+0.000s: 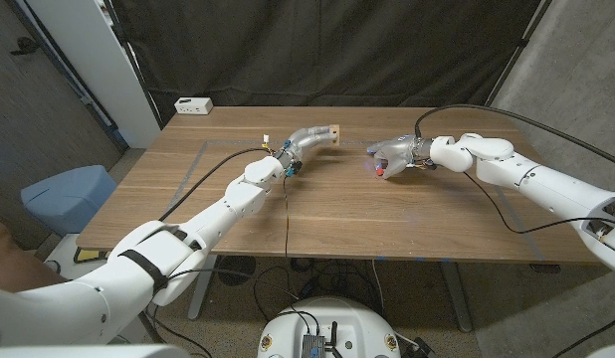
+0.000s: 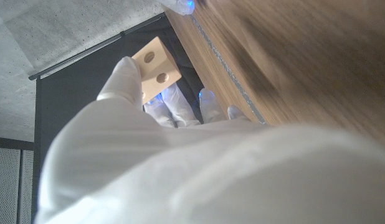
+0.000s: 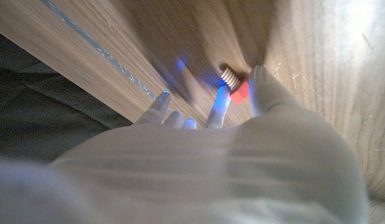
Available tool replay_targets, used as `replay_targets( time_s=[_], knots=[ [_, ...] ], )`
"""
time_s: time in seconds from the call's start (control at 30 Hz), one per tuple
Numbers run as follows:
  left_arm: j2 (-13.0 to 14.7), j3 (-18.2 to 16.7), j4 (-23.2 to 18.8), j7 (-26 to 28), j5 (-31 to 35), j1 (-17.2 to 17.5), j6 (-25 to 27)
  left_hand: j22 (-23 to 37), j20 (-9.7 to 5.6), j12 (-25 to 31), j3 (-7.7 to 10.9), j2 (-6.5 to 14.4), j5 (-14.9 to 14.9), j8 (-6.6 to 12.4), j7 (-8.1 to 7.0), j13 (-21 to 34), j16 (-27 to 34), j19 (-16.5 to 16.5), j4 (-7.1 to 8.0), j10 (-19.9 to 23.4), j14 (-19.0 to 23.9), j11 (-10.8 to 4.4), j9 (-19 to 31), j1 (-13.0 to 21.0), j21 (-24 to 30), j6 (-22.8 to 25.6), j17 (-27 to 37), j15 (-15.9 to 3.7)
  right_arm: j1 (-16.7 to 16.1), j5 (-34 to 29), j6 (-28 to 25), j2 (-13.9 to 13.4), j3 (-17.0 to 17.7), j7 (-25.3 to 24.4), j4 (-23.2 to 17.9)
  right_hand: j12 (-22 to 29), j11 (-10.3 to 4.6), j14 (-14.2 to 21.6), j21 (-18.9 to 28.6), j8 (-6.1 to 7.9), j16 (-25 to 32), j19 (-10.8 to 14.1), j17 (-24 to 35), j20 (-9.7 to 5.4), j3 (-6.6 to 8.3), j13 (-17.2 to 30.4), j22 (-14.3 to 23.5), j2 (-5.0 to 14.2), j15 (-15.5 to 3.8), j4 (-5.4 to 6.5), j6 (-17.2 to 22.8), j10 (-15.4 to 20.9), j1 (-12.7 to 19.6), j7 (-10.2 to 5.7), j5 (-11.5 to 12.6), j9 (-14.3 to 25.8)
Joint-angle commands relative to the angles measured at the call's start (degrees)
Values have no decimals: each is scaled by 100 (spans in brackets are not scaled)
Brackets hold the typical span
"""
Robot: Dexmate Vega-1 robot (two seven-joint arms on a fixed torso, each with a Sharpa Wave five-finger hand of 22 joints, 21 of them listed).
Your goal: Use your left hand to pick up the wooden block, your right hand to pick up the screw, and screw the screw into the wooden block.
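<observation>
The left hand (image 1: 309, 139) holds the block (image 1: 333, 132) by its fingertips, raised off the desk (image 1: 387, 209) toward the far edge; in the left wrist view the block (image 2: 156, 68) shows two round holes on one face, gripped at a corner between thumb and fingers. The right hand (image 1: 392, 159) closes on the screw (image 1: 382, 170), which has a red head; in the right wrist view the screw (image 3: 235, 84) sits between thumb and a finger (image 3: 221, 106), its threaded end pointing away from the hand, close to the desk surface.

The two hands are well apart, so the meeting has not begun. The risks, as I judge them: the block is held at its edge only, so pushing the screw in could twist it out of the grip. The screw is not yet pinched and could slip or tilt during travel. If the screw arrives tilted to the hole, it will likely jam or skid across the face instead of threading.
</observation>
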Motion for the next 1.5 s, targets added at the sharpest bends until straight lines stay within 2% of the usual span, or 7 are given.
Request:
replay_targets(
  time_s=[0.03,0.33,0.63,0.8,1.5],
  knots=[
    [54,6,-163,64,6,79,85,3,-3,0,7,65,32,34,54,29,33,13,33,37,40,0,34,6,30,96,21,-590,-3,18,28,10,7,12,18,-1,-14,49,1,40,5,51,11,18,51,34,32,1,-102,-10,-44,8,69,-4,24,33],
    [62,-4,-176,60,-13,91,92,3,-8,-10,-2,73,31,29,68,35,38,23,32,40,51,0,34,-2,34,91,20,-584,7,25,19,24,1,54,12,-21,-18,31,-10,3,-5,36,16,30,62,35,32,-10,-101,-9,-335,-35,78,-54,26,84],
    [41,-9,-109,32,-35,75,83,4,-2,-23,-4,88,33,16,58,41,42,26,22,40,55,1,34,9,35,71,20,-591,15,57,17,27,9,115,-9,-53,6,-52,-27,-100,-37,-15,20,51,51,40,33,-62,-68,-5,-790,-138,52,-54,16,114],
    [29,-10,-74,19,-37,60,60,4,4,-31,-10,88,32,8,62,44,42,26,18,38,55,-1,34,8,35,56,19,-583,22,48,25,32,13,92,-12,-57,29,-58,-27,-101,-38,-22,21,61,51,41,33,-68,-62,-3,-833,-159,45,-39,13,117],
    [10,-1,-61,27,-37,52,86,4,0,-52,-31,93,28,6,65,54,45,29,14,44,60,2,33,-6,36,71,17,-588,140,61,182,134,-49,32,212,2,41,-28,7,221,-22,59,29,5,100,48,32,-44,-73,-10,-336,-49,80,31,14,164]
  ],
)
